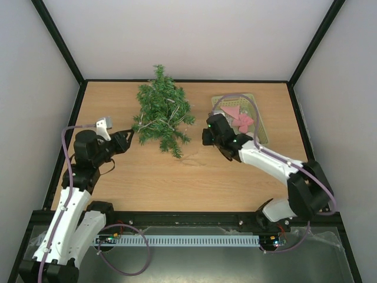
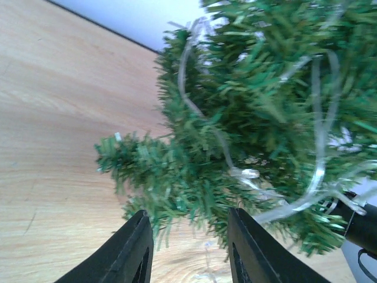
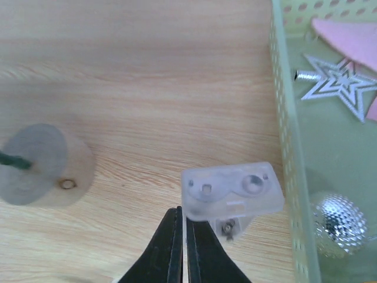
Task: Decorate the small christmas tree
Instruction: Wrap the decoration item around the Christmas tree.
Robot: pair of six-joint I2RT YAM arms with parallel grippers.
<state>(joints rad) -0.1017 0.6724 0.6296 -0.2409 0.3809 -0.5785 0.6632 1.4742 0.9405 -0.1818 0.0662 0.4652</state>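
- Top external: the wooden tabletop [image 1: 177,183] sits inside a black frame, with pale plain walls [image 1: 188,35] rising on three sides.
- The small christmas tree [image 1: 162,115] lies on its side near the far edge, a little left of the middle, with its tip towards the far wall.
- A pale green basket [image 1: 261,124] sits by the far right corner.
- My left gripper [image 1: 128,137] is near the left edge, pointing at the tree's lower branches. My right gripper [image 1: 206,138] is between the tree and the basket.
- Left wrist: my left gripper [image 2: 187,215] has its jaws parted with nothing clamped. Bristly tips of the small christmas tree [image 2: 265,88] hang just past them.
- A clear strand [image 2: 318,147] winds through the needles. Light wood grain [image 2: 53,147] runs to a dark edge under the white wall [image 2: 147,17].
- Right wrist: my right gripper [image 3: 182,218] has its fingers pressed together. A clear plastic box [image 3: 232,188] sits right at their tips, and I cannot tell whether they pinch anything.
- The tree's round translucent foot [image 3: 47,165] lies on the tabletop [image 3: 147,71] to the left.
- To the right, behind the basket's perforated wall [image 3: 285,135], are a silver star [image 3: 339,88], a glittery silver ball [image 3: 339,221] and a pink piece [image 3: 347,35].
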